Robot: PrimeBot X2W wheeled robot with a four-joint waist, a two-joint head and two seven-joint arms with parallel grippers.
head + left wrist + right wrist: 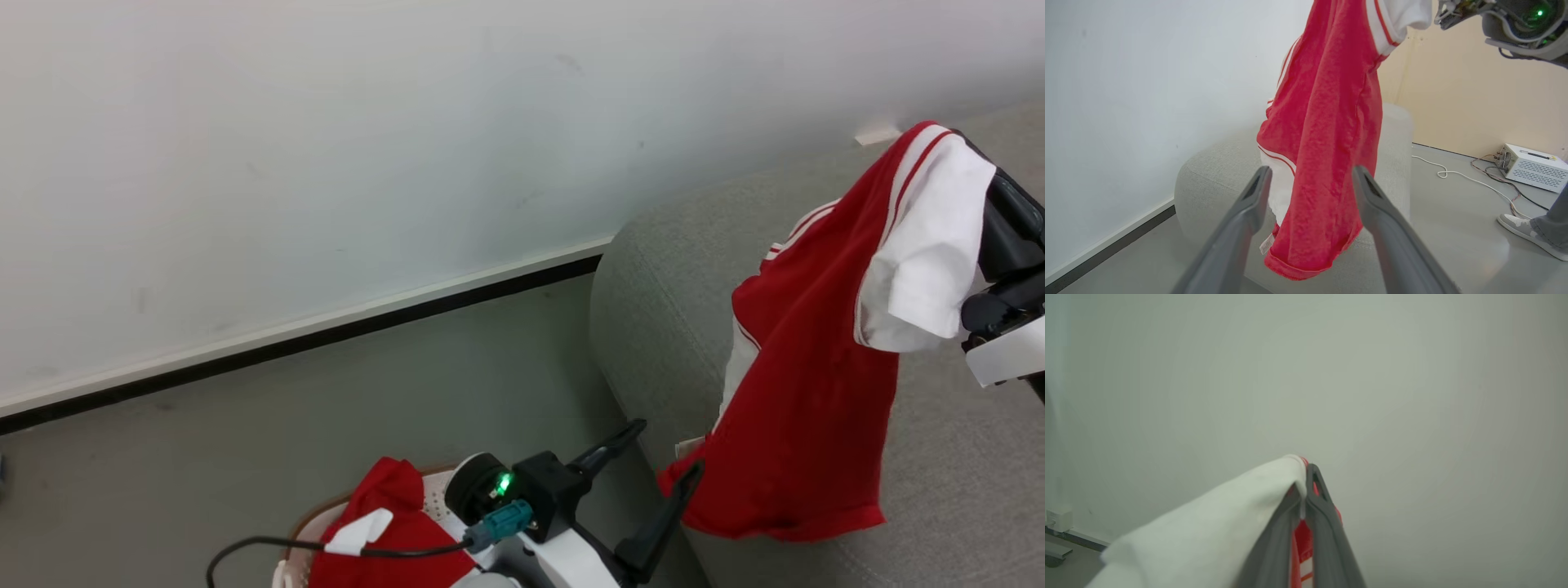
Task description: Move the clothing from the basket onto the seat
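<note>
Jersey hangs pinched in right gripper, held over seat apparently for lowering; left gripper gapes empty.

No legible text, brand, number or sign found. One small white tag hangs from the hem of the jersey, at seven o'clock on the garment; its faint print is too small to read.

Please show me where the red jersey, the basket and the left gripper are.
red jersey (804,384), head view, its red body panel.
basket (434,494), head view, its perforated white wall.
left gripper (665,447), head view, midway between its fingertips.
</note>
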